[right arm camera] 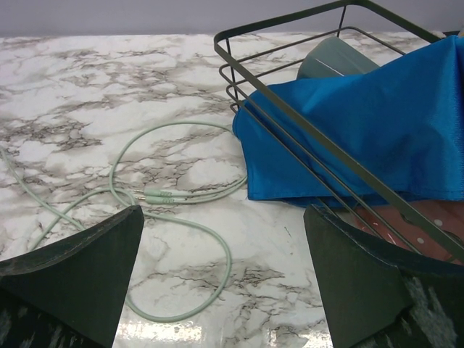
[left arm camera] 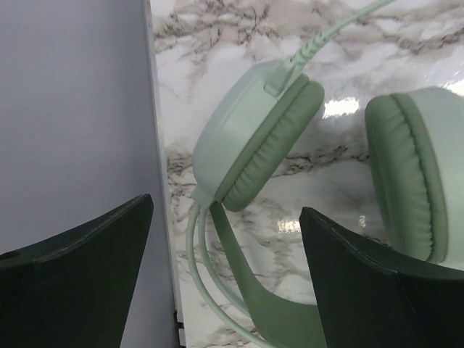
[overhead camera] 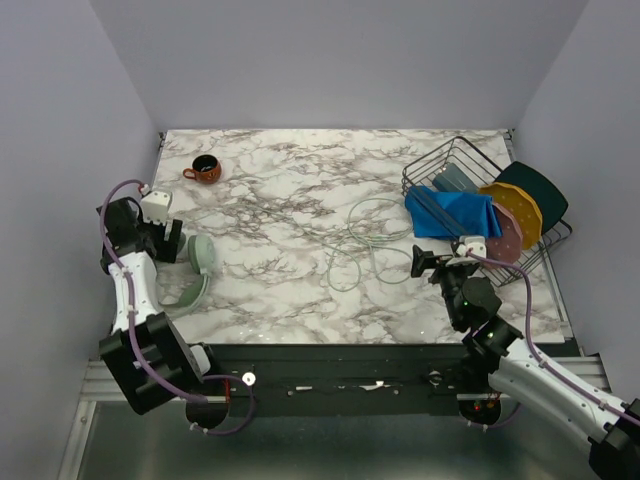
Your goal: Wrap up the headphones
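The left tool [left arm camera: 226, 210] stands wide open with nothing in its grip, and the pale mint-green over-ear headphones with round padded cups [left arm camera: 246, 145] lie on the white grey-veined marble counter [overhead camera: 290, 200] just beyond its dark fingers, at the counter's left edge, well apart from the dark wire dish rack [overhead camera: 440, 165]. The right tool [right arm camera: 223, 214] is also spread wide and empty, hovering near the rack's front left corner. The headphones' long thin pale-green cable [right arm camera: 174, 196] trails across the counter towards the rack and lies in loose loops just beside it, its plug end on the marble between the loops and clear of the right tool's fingers. A bright blue cloth [right arm camera: 362, 123] hangs over the rack's left side. Behind the cloth in the rack stand a grey-green cup [right arm camera: 333, 58], a yellow round plate [overhead camera: 515, 210] and a dark teal plate [overhead camera: 535, 190]. A small brown mug [overhead camera: 203, 169] sits far from the rack, by the counter's far left corner.
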You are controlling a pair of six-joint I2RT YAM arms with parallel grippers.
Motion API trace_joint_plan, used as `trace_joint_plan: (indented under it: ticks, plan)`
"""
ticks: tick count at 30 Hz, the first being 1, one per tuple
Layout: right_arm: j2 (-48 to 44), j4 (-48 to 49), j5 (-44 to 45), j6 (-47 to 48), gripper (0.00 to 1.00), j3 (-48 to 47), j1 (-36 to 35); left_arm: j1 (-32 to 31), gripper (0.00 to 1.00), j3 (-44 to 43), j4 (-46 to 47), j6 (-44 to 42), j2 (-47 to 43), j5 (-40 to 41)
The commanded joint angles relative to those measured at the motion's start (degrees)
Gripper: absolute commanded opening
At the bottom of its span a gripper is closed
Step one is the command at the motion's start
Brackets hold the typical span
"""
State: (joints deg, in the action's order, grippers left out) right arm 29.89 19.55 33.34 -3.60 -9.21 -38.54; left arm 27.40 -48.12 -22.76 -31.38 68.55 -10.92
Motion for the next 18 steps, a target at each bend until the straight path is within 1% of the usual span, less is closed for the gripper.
trace_joint_plan:
  ticks: [1,3,7,9,11,12,13,15,16,18]
  plan:
    - [0.3,0.8,0.5,-0.4,1.0,-0.9,0.1,2.8,0.96,2.2,-0.4,-5.9,4.0,-1.5]
    - [0.4,0.9,0.6,-0.3,1.0,-0.9,0.1,4.1,0.96,2.2,1.3,-6.2,5.4,-1.8]
    - [0.8,1.0,0.6,-0.2,1.0,-1.0,0.1,4.8,0.95,0.7,2.3,-6.8,10.4,-4.0]
    - [1.0,1.1,0.7,-0.2,1.0,-1.1,0.1,4.8,0.94,-0.6,1.8,-6.3,11.8,-6.6]
    - [1.0,1.1,0.8,0.0,1.0,-1.1,0.2,4.8,0.86,-0.8,1.5,-6.5,12.9,-9.0]
    - [1.0,1.1,0.8,-0.1,1.0,-1.1,0.1,4.8,0.82,-0.7,1.7,-6.4,13.1,-11.6]
    - [1.0,1.1,0.8,0.0,1.0,-1.1,0.1,4.8,0.73,-0.6,2.0,-6.5,13.0,-12.6]
    - [0.9,1.2,0.8,0.0,1.0,-1.0,0.1,4.8,0.63,0.4,3.7,-6.0,12.5,-14.3]
    - [0.9,1.1,0.8,0.0,1.0,-1.0,0.1,4.7,0.52,0.7,4.6,-5.7,11.7,-15.1]
    - [1.0,1.2,0.8,0.0,1.0,-1.1,0.1,4.8,0.39,1.4,6.4,-5.5,10.8,-15.6]
